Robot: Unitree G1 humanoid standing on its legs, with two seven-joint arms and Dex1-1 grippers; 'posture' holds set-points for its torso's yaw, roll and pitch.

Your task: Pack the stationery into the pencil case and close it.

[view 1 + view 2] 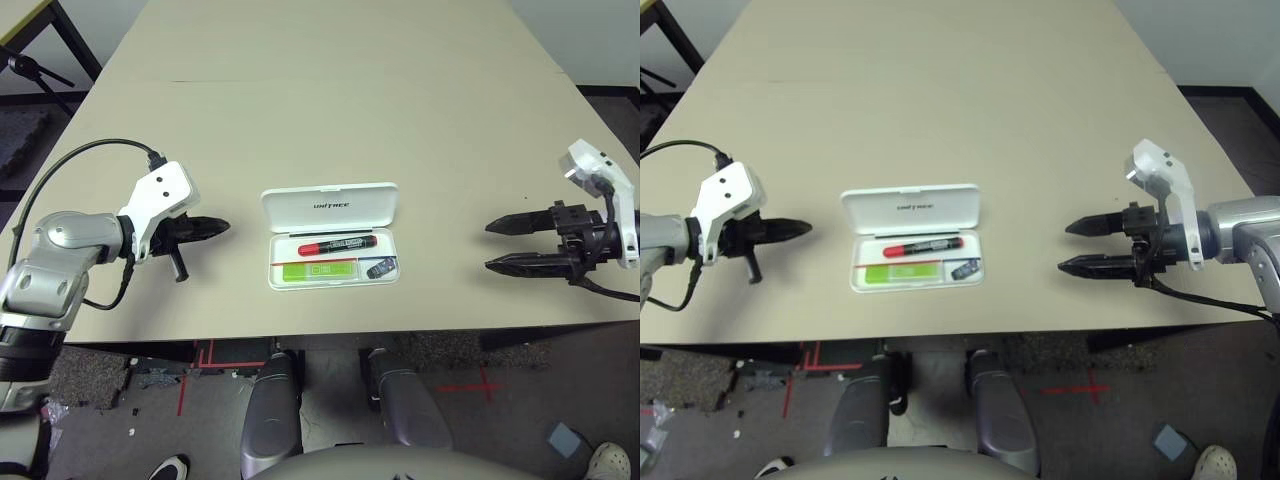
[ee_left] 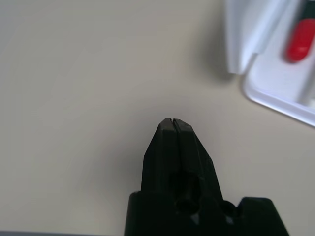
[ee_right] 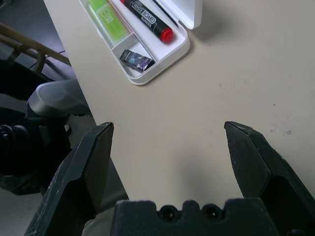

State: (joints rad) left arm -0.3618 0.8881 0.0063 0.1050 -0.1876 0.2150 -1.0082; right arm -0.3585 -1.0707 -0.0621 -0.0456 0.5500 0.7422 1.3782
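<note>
Tabletop (image 1: 330, 110): open pencil case (image 1: 330, 235) between both pincers, touching neither.

Smooth, matt beige top on the table (image 1: 330, 110), with no shine. Hard white plastic for the pencil case (image 1: 330, 203), smooth and a bit glossy, lid open. Shiny red plastic on the marker (image 1: 337, 244), with a black label. Flat, smooth lime-green plastic on the highlighter (image 1: 318, 270). Small dark piece (image 3: 137, 59) with a shiny, wrinkly look like a wrapper. Dull black plastic on the left gripper (image 2: 173, 128), fingers pressed together. Same matt black on the right gripper (image 3: 167, 135), fingers spread wide. Smooth white plastic shell on each wrist, and silvery, softly shining metal on the left forearm (image 1: 55, 255).
</note>
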